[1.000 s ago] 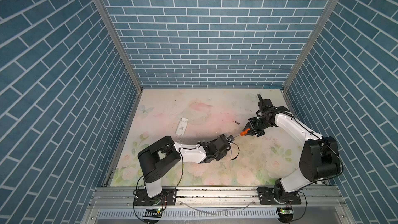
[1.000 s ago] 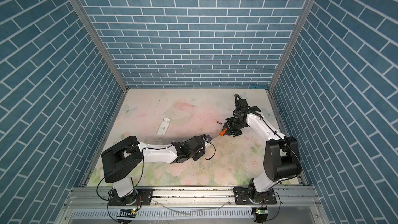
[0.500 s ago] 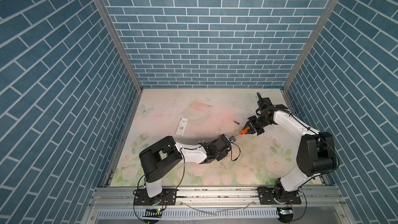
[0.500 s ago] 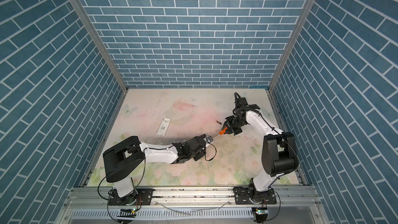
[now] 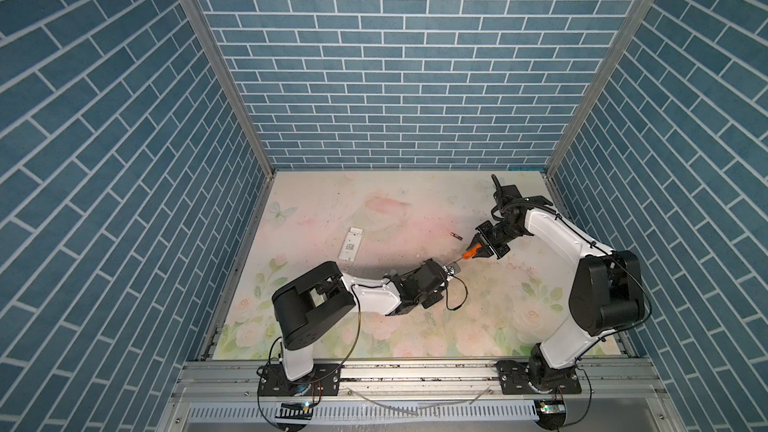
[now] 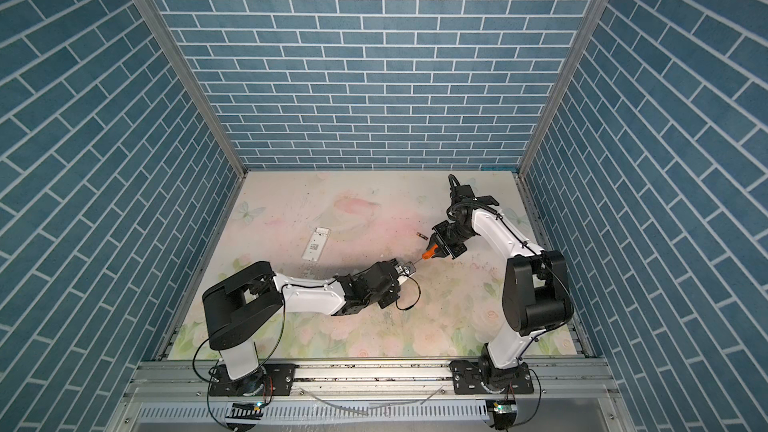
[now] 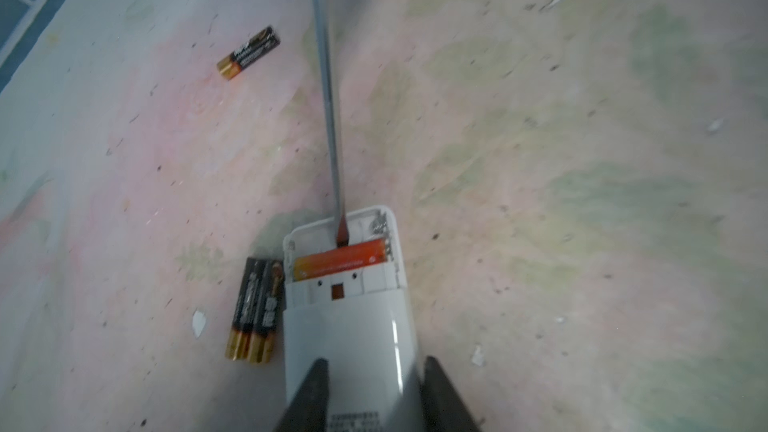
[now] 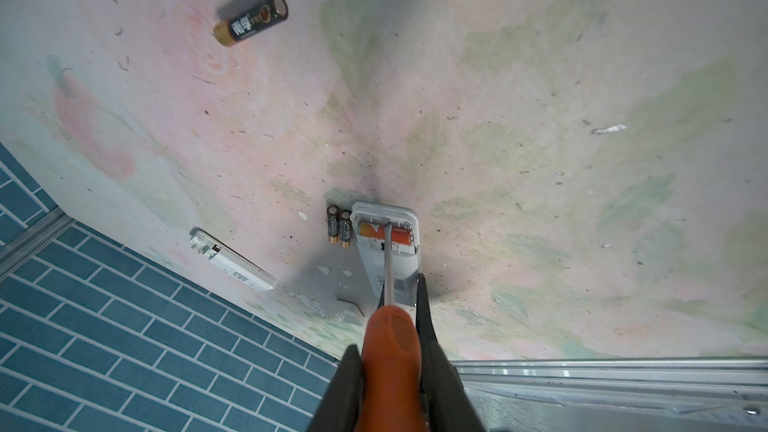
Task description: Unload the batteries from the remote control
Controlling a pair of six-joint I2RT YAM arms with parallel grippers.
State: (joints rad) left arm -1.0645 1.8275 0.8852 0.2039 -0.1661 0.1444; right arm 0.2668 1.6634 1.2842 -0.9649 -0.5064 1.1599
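1. From my remote seat, the table (image 5: pixel 374 201) is boxed in by blue brick-pattern walls (image 5: pixel 124 160) on the left, back and right, with a metal rail (image 5: pixel 415 369) along the front. The back half of the mat is open, and so is the front strip between the two arm bases.
2. Left of centre a white oblong piece (image 5: pixel 352 243) lies flat, well apart from both grippers.
3. The left arm lies low across the front. The left gripper (image 7: pixel 376 367) is clenched on the remote control (image 7: pixel 349 326), a finger on each long side and the open compartment end pointing away.
4. An orange battery (image 7: pixel 340 259) lies crosswise in that compartment.
5. Two black batteries (image 7: pixel 253 309) lie side by side on the mat, touching each other, just beside the compartment end. Small white flakes (image 8: pixel 322 270) lie near them.
6. A lone black battery (image 5: pixel 456 236) lies farther back, well apart from the remote and near the right gripper.
7. The right gripper (image 8: pixel 390 326) is grasping the orange handle of a screwdriver (image 8: pixel 390 351). Its shaft slants across the gap, and its flat tip meets the orange battery. The right arm hugs the right wall.
8. The lone battery shows white characters, 南孚. The print on the remote and on the white piece is too small for me to read.
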